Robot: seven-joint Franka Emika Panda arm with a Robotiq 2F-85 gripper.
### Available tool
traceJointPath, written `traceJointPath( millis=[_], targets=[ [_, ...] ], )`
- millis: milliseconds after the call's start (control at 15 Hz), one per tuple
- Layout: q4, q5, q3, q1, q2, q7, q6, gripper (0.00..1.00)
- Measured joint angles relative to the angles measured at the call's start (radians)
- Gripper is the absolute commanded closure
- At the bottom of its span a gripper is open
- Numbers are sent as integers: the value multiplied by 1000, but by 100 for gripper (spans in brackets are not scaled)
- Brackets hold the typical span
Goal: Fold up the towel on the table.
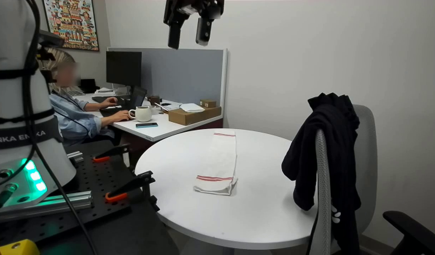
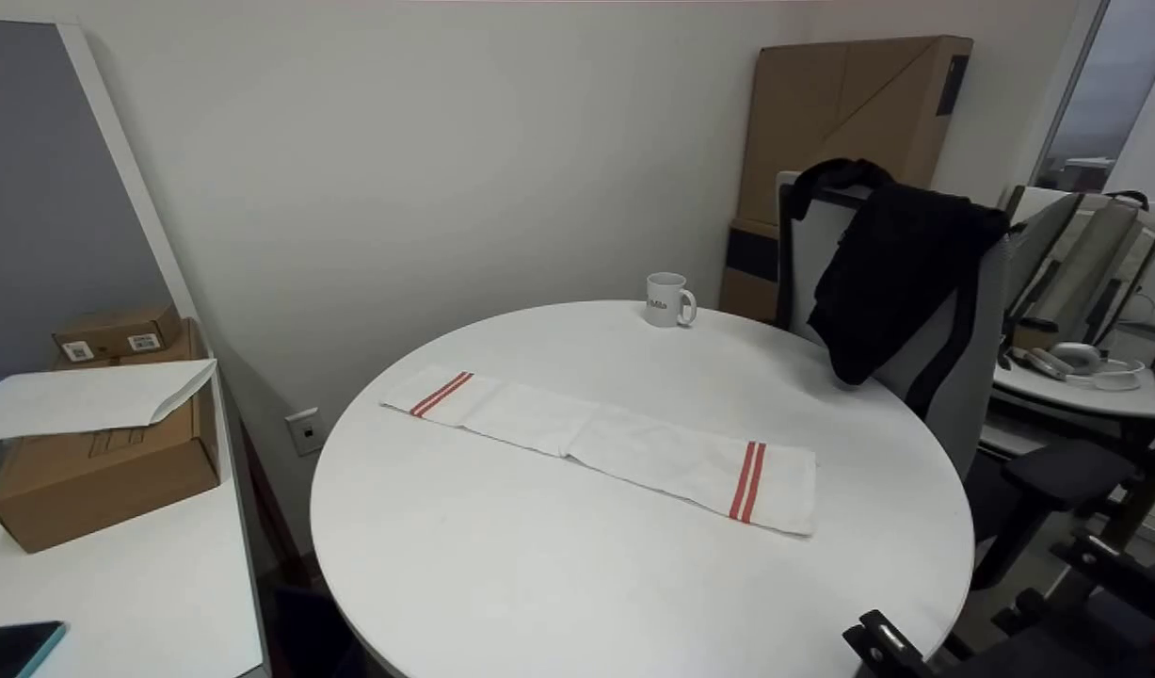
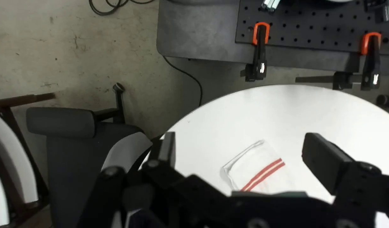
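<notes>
The towel is a white cloth with red stripes near both ends. It lies as a long narrow strip on the white round table (image 1: 267,216) in both exterior views, as the towel (image 1: 221,159) and the towel (image 2: 633,450) there show. Its near-end layers are slightly uneven. In the wrist view one striped end of the towel (image 3: 261,164) shows between the fingers; the rest is hidden by the gripper body. My gripper (image 1: 188,41) is open and empty, high above the table, with its fingers pointing down. The gripper (image 3: 240,144) has widely parted fingers in the wrist view.
A white mug (image 2: 666,301) stands at the table's edge. A chair with a black jacket (image 1: 330,148) stands against the table. Clamps (image 3: 260,53) stick out from the robot's black base toward the table. A person sits at an office desk (image 1: 160,131) with boxes.
</notes>
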Motion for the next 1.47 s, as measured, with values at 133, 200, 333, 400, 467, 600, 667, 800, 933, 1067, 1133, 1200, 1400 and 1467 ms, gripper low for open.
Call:
traceJointPath(
  millis=[133, 200, 333, 400, 467, 600, 667, 800, 933, 1067, 1133, 1200, 1400, 1467],
  targets=[
    [-27, 20, -23, -11, 29, 54, 88, 0],
    [-42, 32, -33, -20, 47, 79, 136, 0],
    [-70, 57, -46, -42, 88, 121, 232, 0],
    [-83, 69, -50, -54, 110, 137, 275, 0],
    [-95, 81, -51, -65, 132, 150, 315, 0],
    [-115, 103, -51, -80, 178, 168, 384, 0],
    [-123, 115, -51, -83, 199, 175, 411, 0],
    [-135, 138, -44, -82, 239, 187, 454, 0],
    [-149, 154, -16, -77, 276, 212, 496, 0],
    [-167, 161, 27, -63, 314, 257, 544, 0],
    [-176, 161, 51, -55, 335, 283, 571, 0],
    [-186, 161, 75, -46, 360, 314, 603, 0],
    [-200, 159, 140, -25, 462, 407, 707, 0],
    [-200, 158, 156, -21, 503, 438, 745, 0]
  ],
)
